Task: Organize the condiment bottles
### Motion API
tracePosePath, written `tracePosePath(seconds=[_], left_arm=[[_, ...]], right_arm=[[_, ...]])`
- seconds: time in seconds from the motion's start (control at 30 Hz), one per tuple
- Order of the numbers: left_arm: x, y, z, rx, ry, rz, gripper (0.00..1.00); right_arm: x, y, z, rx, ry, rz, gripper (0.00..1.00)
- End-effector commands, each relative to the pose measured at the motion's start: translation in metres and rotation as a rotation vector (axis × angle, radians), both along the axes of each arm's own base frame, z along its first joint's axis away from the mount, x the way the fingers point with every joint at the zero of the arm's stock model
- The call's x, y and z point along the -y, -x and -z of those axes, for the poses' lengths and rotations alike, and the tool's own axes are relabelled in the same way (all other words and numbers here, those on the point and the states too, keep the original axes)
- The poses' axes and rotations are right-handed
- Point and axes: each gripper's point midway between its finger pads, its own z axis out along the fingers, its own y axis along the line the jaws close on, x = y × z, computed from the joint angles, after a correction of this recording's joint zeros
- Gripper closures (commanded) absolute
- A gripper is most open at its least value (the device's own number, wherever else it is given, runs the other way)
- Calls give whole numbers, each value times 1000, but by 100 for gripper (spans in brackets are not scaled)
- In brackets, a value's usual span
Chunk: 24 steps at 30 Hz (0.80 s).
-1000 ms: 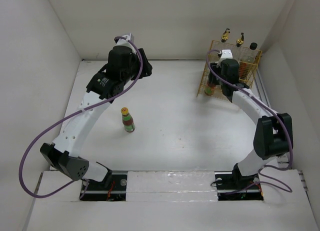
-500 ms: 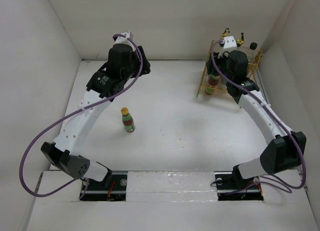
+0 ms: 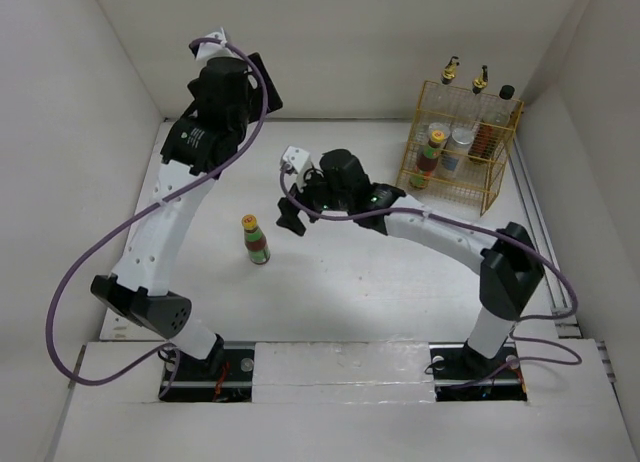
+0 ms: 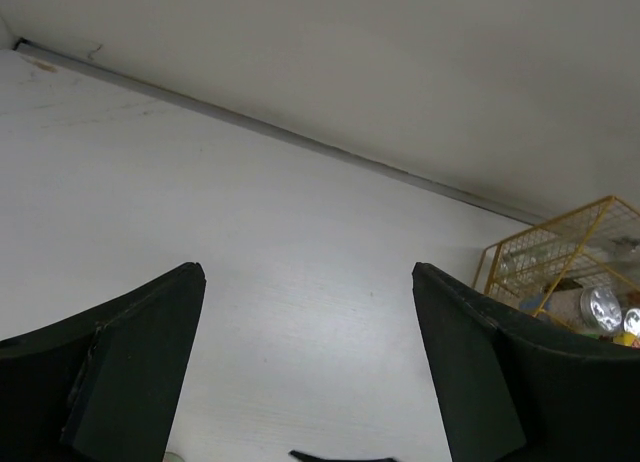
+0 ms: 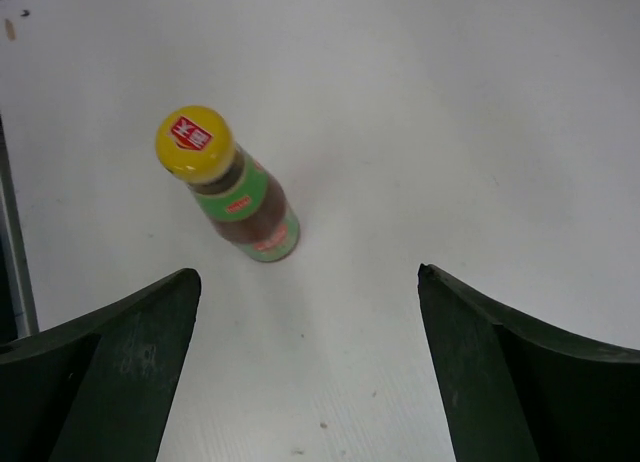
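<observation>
Hovering at mid-frame in the top view, the right gripper has its fingers spread wide and empty. A yellow-capped sauce bottle stands upright just below and left of it on the table, untouched. The left gripper, raised at upper left, is likewise spread and holds nothing. At upper right, a yellow wire rack holds a second sauce bottle, a silver-topped shaker, two gold-pourer bottles and a black-capped jar.
</observation>
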Motion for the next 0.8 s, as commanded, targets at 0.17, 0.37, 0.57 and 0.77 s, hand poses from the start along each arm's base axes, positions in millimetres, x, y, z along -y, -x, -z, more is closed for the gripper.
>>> tracePosePath(seconds=[0.17,0.37,0.57,0.77], left_arm=[[-45,-19,-27,55,66,-59,19],[-51,-4,-19,44,80,-82,19],[-48,1,-4,10,77,-60,19],[-47,3,10,-23,62,-48,19]], right_arm=[[-68,14,-16,77,-76,-175,4],[-103,31,0,48,-87,-265,4],[-125,21,13,12,-117,-229,9],[-130,10,4,-15,-189,-209,73]])
